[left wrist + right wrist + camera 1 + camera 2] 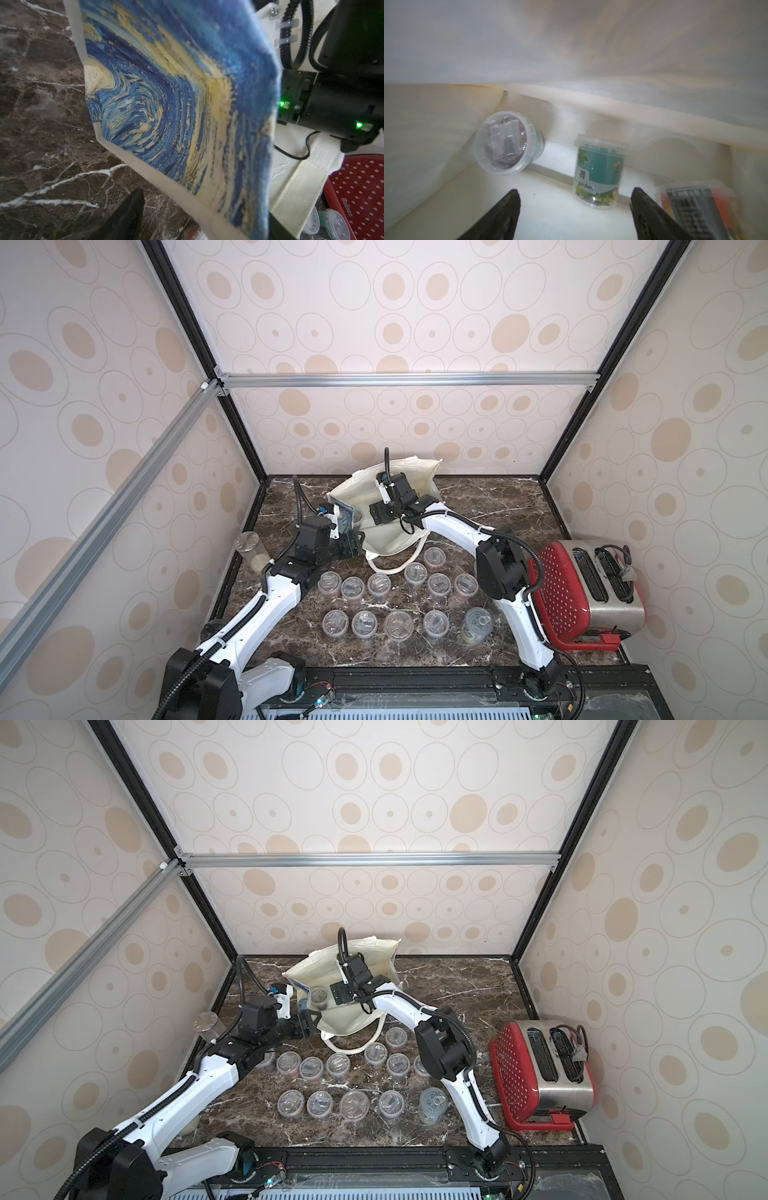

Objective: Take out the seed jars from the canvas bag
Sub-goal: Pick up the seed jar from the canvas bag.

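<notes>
right claw wide open, empty, inside canvas bag; left claw grip unclear.

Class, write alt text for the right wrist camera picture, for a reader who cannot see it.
The open right gripper is inside the cream canvas bag, facing three seed jars: a teal-labelled jar seen side-on just ahead, a second jar turned lid-first to the camera, and a red-and-black-labelled jar partly cut off.

Bright, even light; wrist views blurred, soft.
</notes>
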Robot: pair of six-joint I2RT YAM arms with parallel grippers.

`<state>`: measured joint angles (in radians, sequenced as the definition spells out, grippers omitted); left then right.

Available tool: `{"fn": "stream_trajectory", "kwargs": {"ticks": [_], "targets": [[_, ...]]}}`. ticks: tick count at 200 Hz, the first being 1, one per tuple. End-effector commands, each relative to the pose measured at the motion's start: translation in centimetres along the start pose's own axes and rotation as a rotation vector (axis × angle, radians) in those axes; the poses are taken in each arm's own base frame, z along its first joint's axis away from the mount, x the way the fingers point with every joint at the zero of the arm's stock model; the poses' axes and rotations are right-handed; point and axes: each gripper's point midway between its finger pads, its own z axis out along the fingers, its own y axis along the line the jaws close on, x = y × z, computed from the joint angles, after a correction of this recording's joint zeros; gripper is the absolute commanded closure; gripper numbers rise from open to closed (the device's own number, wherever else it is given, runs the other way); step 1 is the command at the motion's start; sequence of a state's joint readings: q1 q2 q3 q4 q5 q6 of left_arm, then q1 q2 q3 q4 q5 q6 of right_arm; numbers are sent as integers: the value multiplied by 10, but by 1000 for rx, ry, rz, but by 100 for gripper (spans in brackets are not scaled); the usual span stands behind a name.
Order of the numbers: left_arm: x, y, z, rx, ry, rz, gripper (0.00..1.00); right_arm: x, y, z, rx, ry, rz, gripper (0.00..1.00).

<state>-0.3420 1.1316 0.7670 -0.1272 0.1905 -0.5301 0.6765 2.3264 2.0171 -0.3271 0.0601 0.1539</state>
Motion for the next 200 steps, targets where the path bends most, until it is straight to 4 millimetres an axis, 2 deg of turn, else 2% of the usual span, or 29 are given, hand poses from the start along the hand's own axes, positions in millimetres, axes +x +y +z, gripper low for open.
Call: {"fn": "stream_trajectory", "kwargs": {"ticks": [1,42,56,61,64,76,113,131,165,187,190,192,200], "targets": [[-3,0,0,-15,-20,25,35,25,-14,19,55,94,23,14],[5,1,2,-11,-3,34,46,36,-24,41,85,150,48,11],[9,0,4,-1,12,34,48,42,-27,49,89,175,58,11],[11,0,4,0,17,34,49,50,-30,53,94,195,68,11],[11,0,4,2,19,34,49,42,-29,52,88,179,76,11],[15,-1,5,8,28,36,51,47,-33,57,84,196,102,12],[19,0,3,8,32,38,52,52,-41,68,54,232,166,13],[18,-1,2,12,27,41,52,52,-46,73,22,239,212,19],[13,-3,0,15,17,42,51,43,-42,71,-51,203,238,26],[10,-4,-2,10,13,50,50,27,-30,61,-127,138,208,28],[9,-4,-2,8,12,51,50,20,-29,57,-134,116,206,28],[9,-3,-3,6,12,51,50,25,-28,58,-136,125,204,29],[8,-4,-4,6,8,53,49,21,-27,53,-146,100,202,29]]}}
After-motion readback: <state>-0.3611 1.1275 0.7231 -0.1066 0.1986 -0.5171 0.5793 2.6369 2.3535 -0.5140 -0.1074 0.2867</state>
